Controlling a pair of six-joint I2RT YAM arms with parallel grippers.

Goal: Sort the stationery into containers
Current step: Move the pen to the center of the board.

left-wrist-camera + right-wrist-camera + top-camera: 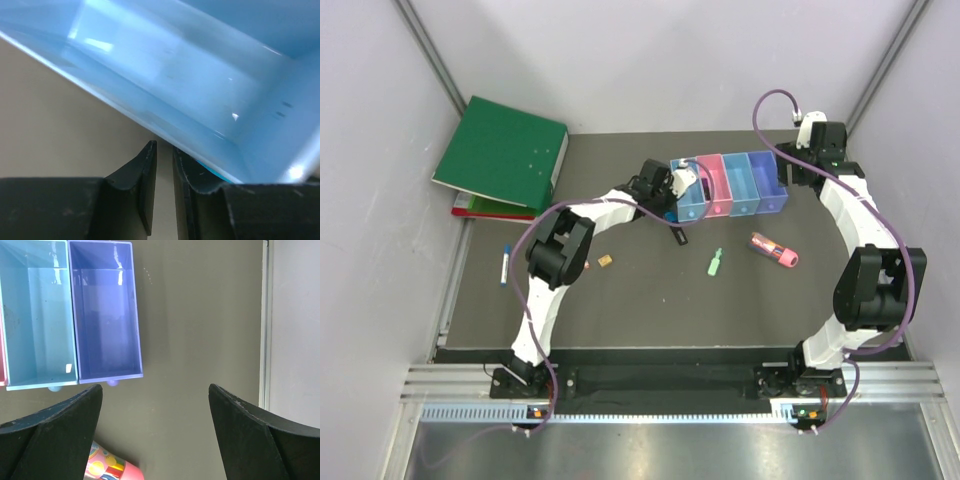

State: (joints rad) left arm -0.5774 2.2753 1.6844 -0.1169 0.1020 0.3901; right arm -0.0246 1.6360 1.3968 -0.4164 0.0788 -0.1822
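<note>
The four joined bins stand at the back of the mat: light blue (690,195), pink (715,185), light blue (742,182) and purple (768,180). My left gripper (670,200) is low at the left blue bin's outer wall (200,100), its jaws (164,147) nearly together with nothing between them. My right gripper (798,165) hangs wide open and empty (155,395) just right of the purple bin (105,315). On the mat lie the blue-capped pen (505,265), orange piece (604,262), green piece (716,262), pink-red tube (774,250) and a dark marker (677,237). The pinkish stick is not visible.
Green binders (505,155) lie stacked at the back left corner. White walls enclose the mat on three sides; the right wall's edge (290,320) is close to my right gripper. The tube's end shows in the right wrist view (107,467).
</note>
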